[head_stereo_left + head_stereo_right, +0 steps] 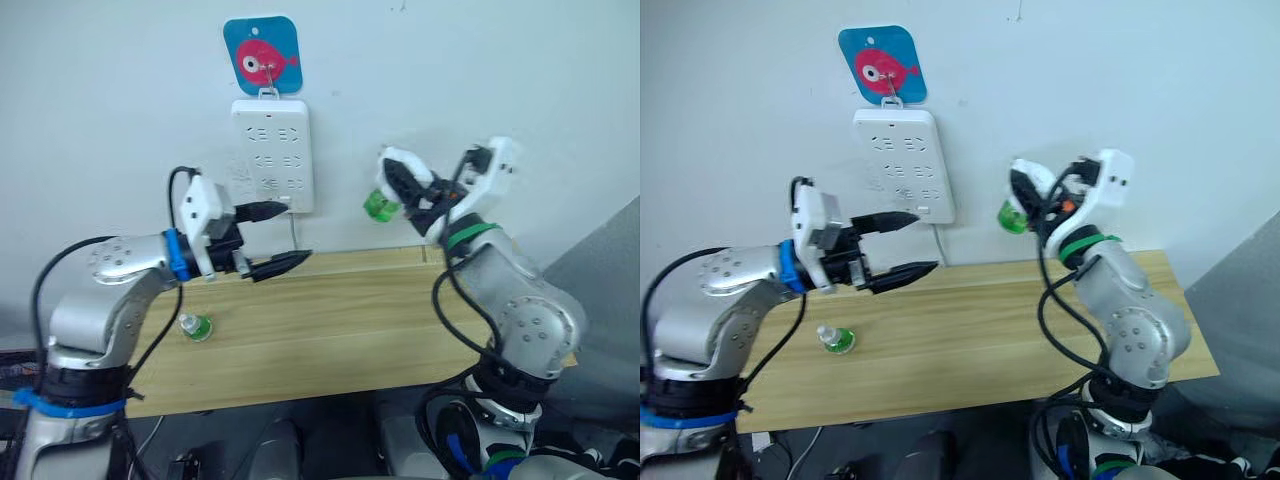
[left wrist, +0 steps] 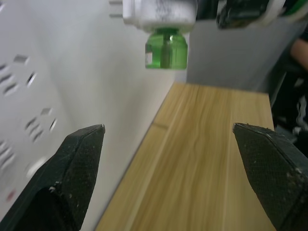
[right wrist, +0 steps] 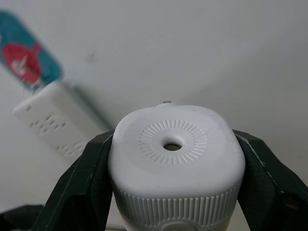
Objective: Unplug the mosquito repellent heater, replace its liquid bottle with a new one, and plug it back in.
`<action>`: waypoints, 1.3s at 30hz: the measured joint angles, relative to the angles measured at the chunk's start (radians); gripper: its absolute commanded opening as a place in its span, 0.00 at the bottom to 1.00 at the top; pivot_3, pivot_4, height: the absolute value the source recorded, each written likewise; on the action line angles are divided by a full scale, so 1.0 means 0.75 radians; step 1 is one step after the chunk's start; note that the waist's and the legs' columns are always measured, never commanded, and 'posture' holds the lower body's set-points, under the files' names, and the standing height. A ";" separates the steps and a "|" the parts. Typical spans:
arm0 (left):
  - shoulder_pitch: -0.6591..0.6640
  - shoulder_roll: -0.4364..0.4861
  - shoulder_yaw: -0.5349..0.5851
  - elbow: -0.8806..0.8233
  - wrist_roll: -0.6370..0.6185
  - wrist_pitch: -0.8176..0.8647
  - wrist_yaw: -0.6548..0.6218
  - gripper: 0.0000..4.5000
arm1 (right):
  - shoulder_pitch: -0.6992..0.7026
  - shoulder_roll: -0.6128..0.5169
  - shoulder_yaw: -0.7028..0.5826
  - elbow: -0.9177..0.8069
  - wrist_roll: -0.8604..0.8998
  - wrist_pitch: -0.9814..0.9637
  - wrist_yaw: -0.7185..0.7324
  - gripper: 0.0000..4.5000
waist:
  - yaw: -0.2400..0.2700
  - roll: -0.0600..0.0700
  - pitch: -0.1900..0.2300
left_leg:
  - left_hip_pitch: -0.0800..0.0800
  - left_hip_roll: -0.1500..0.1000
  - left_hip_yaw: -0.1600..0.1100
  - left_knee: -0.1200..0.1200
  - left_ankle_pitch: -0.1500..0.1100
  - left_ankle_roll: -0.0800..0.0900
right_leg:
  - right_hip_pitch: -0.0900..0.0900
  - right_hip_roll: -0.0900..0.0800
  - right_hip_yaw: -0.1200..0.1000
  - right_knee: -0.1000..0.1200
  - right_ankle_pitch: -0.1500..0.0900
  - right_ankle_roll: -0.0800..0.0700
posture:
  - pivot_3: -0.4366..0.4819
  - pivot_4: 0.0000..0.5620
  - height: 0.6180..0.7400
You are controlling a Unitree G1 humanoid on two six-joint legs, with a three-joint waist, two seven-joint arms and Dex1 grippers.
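power strip (image 1: 272, 154) upper centre on wall | heater (image 1: 398, 168) right of it | spare bottle (image 1: 194, 326) lower left on counter (image 1: 340, 320)

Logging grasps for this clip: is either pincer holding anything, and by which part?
Right pincer grips the mosquito repellent heater by its white sides; left pincer is open, empty.
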 measured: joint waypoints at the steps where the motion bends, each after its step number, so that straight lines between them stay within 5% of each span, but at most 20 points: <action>1: -0.042 -0.072 -0.041 0.026 0.032 -0.030 0.041 1.00 | 0.001 0.001 -0.040 0.007 0.092 -0.005 -0.061 0.66 | -0.008 0.000 0.000 | 0.000 0.001 0.001 0.000 0.000 0.000 | 0.000 0.001 0.001 0.000 0.000 0.000 | 0.29 0.34 0.88; 13: -0.210 -0.413 -0.195 0.236 0.121 -0.189 0.121 1.00 | 0.086 0.009 -0.003 0.088 0.771 -0.296 -0.495 0.66 | -0.052 0.003 -0.001 | 0.000 0.002 0.002 0.000 0.000 0.001 | -0.001 0.002 0.002 0.001 0.000 -0.001 | 0.25 0.33 0.88; 28: -0.242 -0.474 -0.195 0.337 0.128 -0.282 0.090 1.00 | 0.166 -0.030 0.199 0.107 0.992 -0.588 -0.636 0.66 | -0.060 0.005 -0.002 | 0.000 0.002 0.001 0.000 0.000 0.000 | 0.000 0.003 0.001 0.000 0.000 -0.001 | 0.25 0.32 0.88; 36: -0.272 -0.486 -0.189 0.353 0.127 -0.287 0.082 0.51 | 0.190 -0.098 0.264 0.107 1.034 -0.657 -0.654 0.66 | -0.061 0.005 -0.002 | 0.000 0.002 0.001 0.000 0.000 0.000 | 0.000 0.003 0.002 0.000 0.000 -0.001 | 0.25 0.32 0.88; 39: -0.276 -0.482 -0.189 0.364 0.127 -0.286 0.067 0.50 | 0.199 -0.117 0.283 0.107 1.036 -0.680 -0.655 0.66 | -0.061 0.005 -0.002 | 0.000 0.002 0.001 0.000 0.000 0.000 | 0.000 0.003 0.002 0.000 0.000 -0.001 | 0.25 0.32 0.88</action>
